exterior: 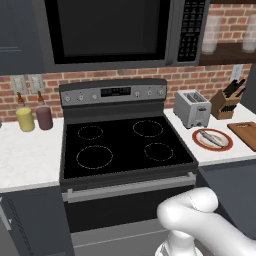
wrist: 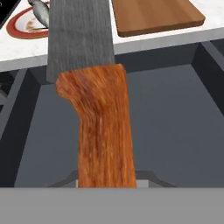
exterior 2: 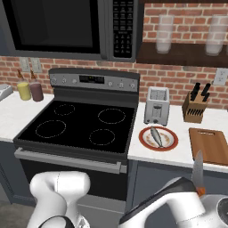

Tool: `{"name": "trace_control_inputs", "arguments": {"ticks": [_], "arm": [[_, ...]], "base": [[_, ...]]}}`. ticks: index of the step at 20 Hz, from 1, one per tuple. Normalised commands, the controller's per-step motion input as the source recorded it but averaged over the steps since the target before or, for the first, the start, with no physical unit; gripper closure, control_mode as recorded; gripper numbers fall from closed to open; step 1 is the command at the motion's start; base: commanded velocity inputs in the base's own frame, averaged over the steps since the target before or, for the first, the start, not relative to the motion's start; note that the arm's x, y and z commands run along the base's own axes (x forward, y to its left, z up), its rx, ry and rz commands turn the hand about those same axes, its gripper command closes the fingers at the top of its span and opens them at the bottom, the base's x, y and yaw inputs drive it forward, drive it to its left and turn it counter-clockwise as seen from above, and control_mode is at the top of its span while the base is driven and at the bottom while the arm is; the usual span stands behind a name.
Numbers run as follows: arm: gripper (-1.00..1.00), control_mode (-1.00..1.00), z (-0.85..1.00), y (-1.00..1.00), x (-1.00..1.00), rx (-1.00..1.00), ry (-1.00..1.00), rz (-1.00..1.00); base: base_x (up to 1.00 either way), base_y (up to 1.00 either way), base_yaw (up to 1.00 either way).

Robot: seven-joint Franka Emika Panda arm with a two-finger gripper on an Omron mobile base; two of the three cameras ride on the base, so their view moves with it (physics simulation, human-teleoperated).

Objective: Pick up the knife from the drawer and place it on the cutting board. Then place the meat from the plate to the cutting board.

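While the counter (exterior 2: 178, 153) to the right of the stove (exterior 2: 84, 124) is white stone, the wall behind it is red brick, with a microwave (exterior 2: 58, 26) hung over the stove and a dark shelf (exterior 2: 178, 53) carrying two glasses at about 1 o'clock in the right base view. A toaster (exterior 2: 156, 106) stands right next to the stove, and a knife block (exterior 2: 194, 109) sits at 3 o'clock from it. On the counter left of the stove there's a yellow jar (exterior: 25, 120) and a dark red jar (exterior: 44, 118) side by side.

The plate (exterior 2: 143, 141) sits in front of the toaster with the meat (exterior 2: 156, 136) lying in it, angled across the middle. The cutting board (exterior 2: 209, 144) is just beside the plate at its 3 o'clock, bare wood on top.

Below the counter edge the drawer (wrist: 175, 131) is pulled open, dark grey inside. The end effector (wrist: 107, 186) is clamped on the knife (wrist: 103, 131) by its wooden handle. The blade points up toward 12 o'clock, lifted above the drawer. In the right base view the blade (exterior 2: 197, 171) stands upright in front of the counter edge, just below the cutting board.
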Motion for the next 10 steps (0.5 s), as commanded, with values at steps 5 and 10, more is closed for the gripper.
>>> {"name": "trace_control_inputs", "arguments": {"ticks": [5,10], "arm": [[1.0,-1.0,0.42,0.0,0.58,-0.01,-0.02,0.0],[1.0,-1.0,0.41,0.0,0.63,-0.07,0.05,0.0]], "base": [[0.0,0.0,0.0],[0.0,0.0,0.0]]}}
